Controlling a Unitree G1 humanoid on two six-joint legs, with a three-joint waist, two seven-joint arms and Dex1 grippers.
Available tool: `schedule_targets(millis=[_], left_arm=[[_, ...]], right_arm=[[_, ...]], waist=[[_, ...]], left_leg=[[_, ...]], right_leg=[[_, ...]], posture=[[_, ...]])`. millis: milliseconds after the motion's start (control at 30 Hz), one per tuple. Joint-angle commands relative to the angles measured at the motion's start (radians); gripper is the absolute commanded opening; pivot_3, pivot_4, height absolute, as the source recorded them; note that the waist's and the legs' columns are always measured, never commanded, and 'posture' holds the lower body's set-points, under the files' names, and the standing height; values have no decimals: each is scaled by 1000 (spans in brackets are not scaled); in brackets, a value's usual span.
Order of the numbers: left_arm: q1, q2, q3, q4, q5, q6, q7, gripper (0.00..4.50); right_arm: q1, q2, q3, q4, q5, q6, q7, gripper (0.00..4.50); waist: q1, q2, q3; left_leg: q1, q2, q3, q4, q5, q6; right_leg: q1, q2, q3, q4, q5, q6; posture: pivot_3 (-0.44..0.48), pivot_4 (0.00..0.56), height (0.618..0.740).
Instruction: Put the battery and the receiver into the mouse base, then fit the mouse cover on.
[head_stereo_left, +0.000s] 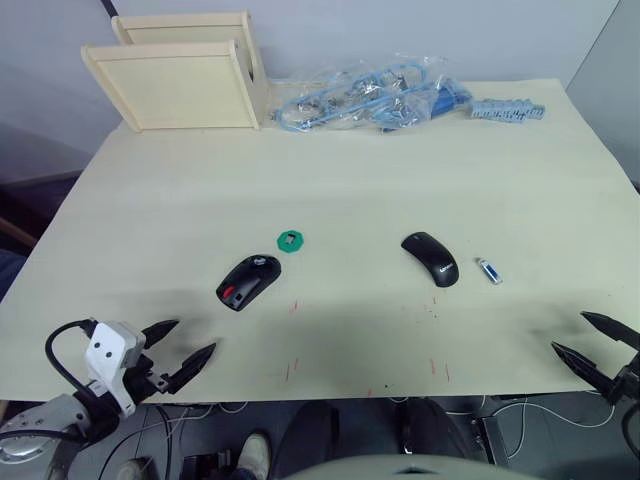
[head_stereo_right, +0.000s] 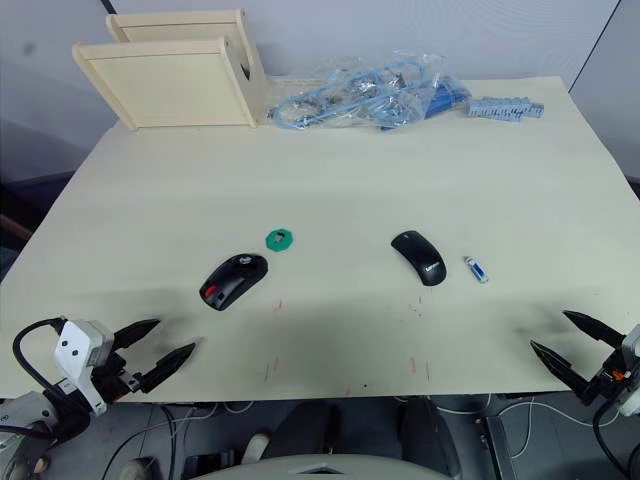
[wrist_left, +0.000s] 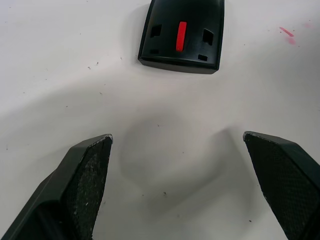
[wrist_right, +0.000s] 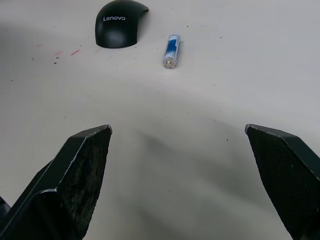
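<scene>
Left hand (head_stereo_left: 183, 346) spread; mouse base (wrist_left: 181, 34) cropped in wrist view.

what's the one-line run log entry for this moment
stage: not started | left gripper: open, empty | right gripper: open, empty | mouse base: on table | mouse cover: beside battery, apart

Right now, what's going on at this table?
Nothing is being handled yet. The left gripper and right gripper hang open at the table's near edge. The mouse base lies ahead of the left one, its red patch showing. The cover and battery lie apart, ahead of the right one. A green disc sits beside the base.
</scene>
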Motion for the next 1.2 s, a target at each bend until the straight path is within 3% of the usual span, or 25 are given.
schedule_targets(millis=[33, 467, 700, 1033, 1200], left_arm=[[3, 4, 20, 6, 5, -34, -4, 4441], [-20, -3, 3, 11, 13, -58, 2, 4441], [-100, 22, 2, 3, -1, -27, 11, 4441], [-232, 71, -73, 13, 10, 30, 7, 4441], [-328, 60, -123, 30, 23, 68, 43, 4441]], right_arm=[[-12, -6, -31, 8, 0, -33, 11, 4500], [-57, 6, -14, 100, -23, -118, 55, 4500], [-69, 9, -16, 15, 45, -93, 101, 4500], [-37, 23, 28, -73, 214, -98, 443, 4500], [-37, -11, 71, -88, 245, -67, 467, 4500]], waist=[[0, 0, 0], [0, 0, 0], [0, 0, 0], [1, 0, 0], [1, 1, 0]], left_leg=[[0, 0, 0, 0, 0, 0], [0, 0, 1, 0, 0, 0], [1, 0, 0, 0, 0, 0], [0, 0, -2, 0, 0, 0], [1, 0, -2, 1, 0, 0]], right_leg=[[0, 0, 0, 0, 0, 0], [0, 0, 0, 0, 0, 0], [0, 1, 0, 1, 0, 0], [0, 1, -1, 1, 0, 0], [1, 0, -1, 3, 0, 0]], posture=[[0, 150, 740], [0, 150, 740], [0, 150, 740], [0, 150, 740], [0, 150, 740]])
